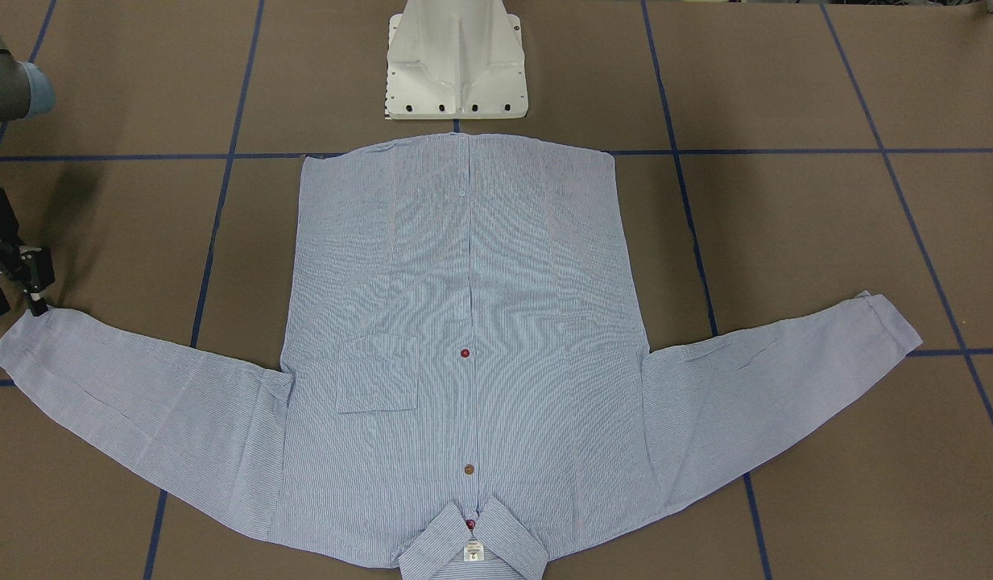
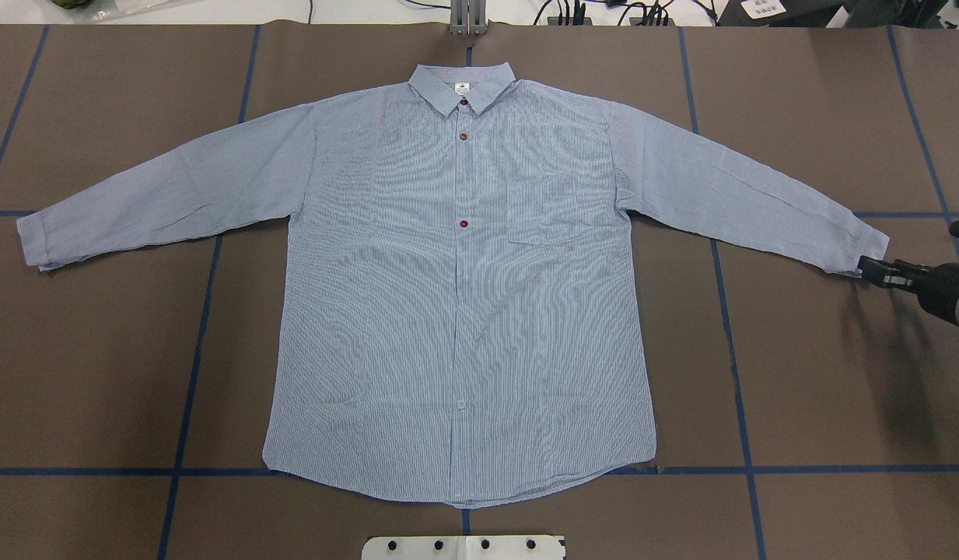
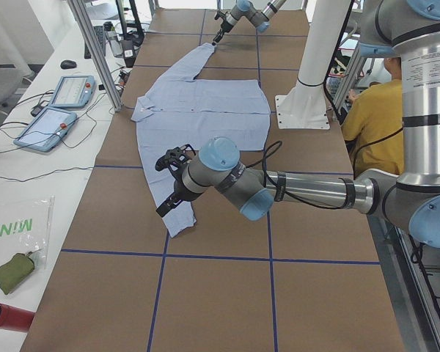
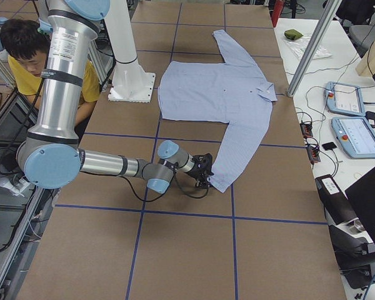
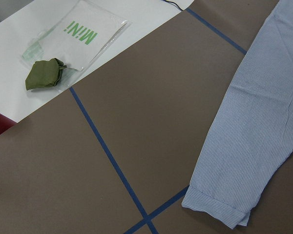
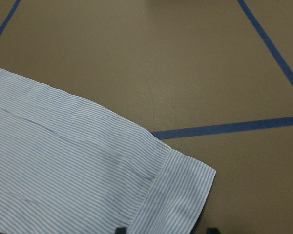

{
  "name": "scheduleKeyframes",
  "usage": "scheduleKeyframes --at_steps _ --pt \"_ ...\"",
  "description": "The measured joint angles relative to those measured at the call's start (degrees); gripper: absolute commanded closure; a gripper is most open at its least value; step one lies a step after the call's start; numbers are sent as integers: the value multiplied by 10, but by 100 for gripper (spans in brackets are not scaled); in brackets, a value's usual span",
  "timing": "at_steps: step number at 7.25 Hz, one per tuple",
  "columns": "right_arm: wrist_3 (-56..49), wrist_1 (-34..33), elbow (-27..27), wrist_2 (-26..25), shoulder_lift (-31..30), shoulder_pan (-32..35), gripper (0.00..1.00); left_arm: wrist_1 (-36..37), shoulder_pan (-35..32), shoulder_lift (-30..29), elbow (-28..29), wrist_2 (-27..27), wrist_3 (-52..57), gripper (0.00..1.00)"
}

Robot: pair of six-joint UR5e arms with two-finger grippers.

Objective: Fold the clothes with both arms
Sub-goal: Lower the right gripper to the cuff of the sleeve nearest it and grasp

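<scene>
The light blue striped shirt (image 2: pixel 456 288) lies flat and face up on the brown table, both sleeves spread and the collar (image 1: pixel 472 548) at the far side from me. My right gripper (image 2: pixel 869 268) is low at the right sleeve's cuff (image 6: pixel 180 195). Its two black fingers (image 1: pixel 35 304) stand apart, and the cuff corner lies between them in the right wrist view. My left gripper (image 3: pixel 165 198) hangs above the table near the left cuff (image 5: pixel 217 212); it shows only in the exterior left view, so I cannot tell whether it is open or shut.
The white pedestal base (image 1: pixel 456 64) stands just behind the shirt's hem. A white side bench with a green pouch (image 5: pixel 44 73) and a plastic bag lies beyond the left cuff. A person in yellow (image 4: pixel 19 44) sits behind the robot. Blue tape lines cross the table.
</scene>
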Motion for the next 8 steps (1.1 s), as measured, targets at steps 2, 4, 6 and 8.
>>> scheduleKeyframes --at_steps 2,4,6,8 --pt "1 0 0 -8 0 -9 79 0 0 0 0 0 0 0" --pt "14 0 0 -10 1 -13 100 0 0 0 0 0 0 0" --pt "22 0 5 -8 0 -13 100 0 0 0 0 0 0 0" --pt "19 -4 42 3 -7 -8 100 0 0 0 0 0 -1 0"
